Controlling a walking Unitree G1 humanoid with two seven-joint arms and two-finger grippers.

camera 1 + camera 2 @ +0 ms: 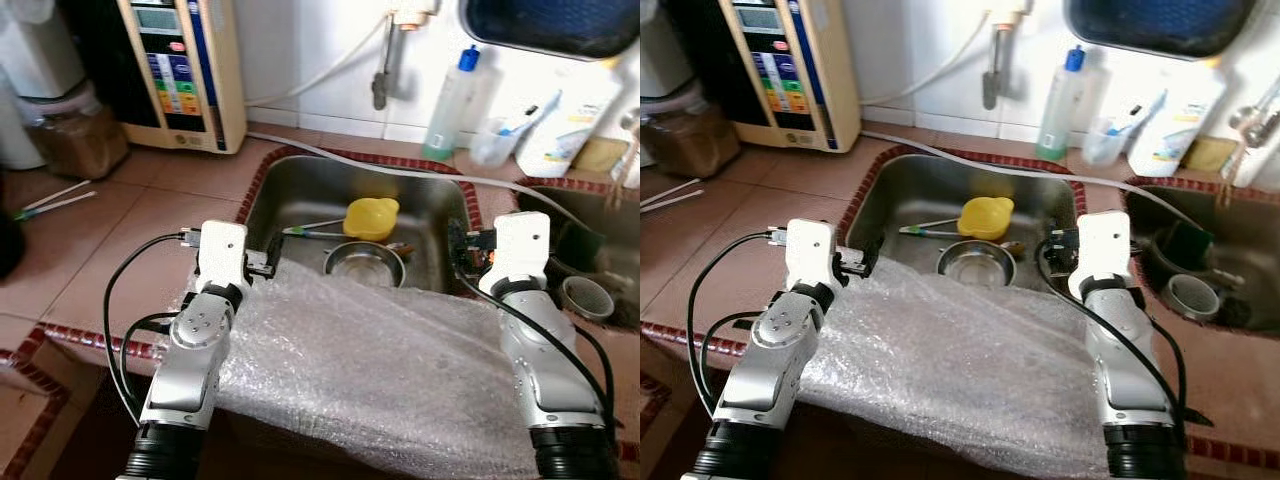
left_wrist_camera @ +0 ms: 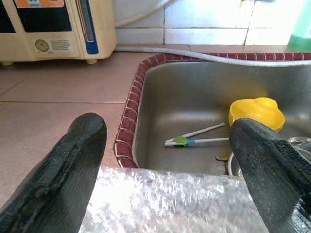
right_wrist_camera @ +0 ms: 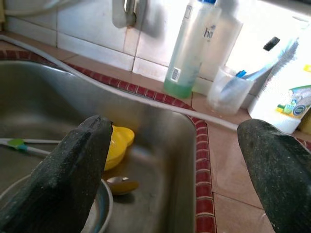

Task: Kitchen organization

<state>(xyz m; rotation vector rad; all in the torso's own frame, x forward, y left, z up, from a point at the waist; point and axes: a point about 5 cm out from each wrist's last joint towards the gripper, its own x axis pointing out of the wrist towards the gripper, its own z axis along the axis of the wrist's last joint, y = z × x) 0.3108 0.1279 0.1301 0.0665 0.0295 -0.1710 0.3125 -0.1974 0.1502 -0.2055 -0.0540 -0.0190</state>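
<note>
A steel sink (image 1: 300, 192) holds a yellow bowl (image 1: 371, 217), a steel bowl (image 1: 365, 264), a pair of long thin utensils (image 1: 310, 230) and a spoon (image 3: 121, 184). A sheet of bubble wrap (image 1: 370, 360) lies over the counter's front edge, just before the sink. My left gripper (image 1: 264, 263) hovers at the sink's front left corner above the wrap, open, nothing between its fingers (image 2: 73, 160). My right gripper (image 1: 468, 246) is at the sink's front right corner, open and empty too, with the yellow bowl beyond its fingers (image 3: 73, 170).
A cream water purifier (image 1: 185, 70) stands at the back left, a jar (image 1: 75, 140) beside it. Behind the sink are a clear bottle (image 1: 450, 105), a plastic cup (image 1: 495, 140) and a white bottle (image 1: 565, 120). A second basin (image 1: 590, 235) lies right. Chopsticks (image 1: 55, 200) rest on the left counter.
</note>
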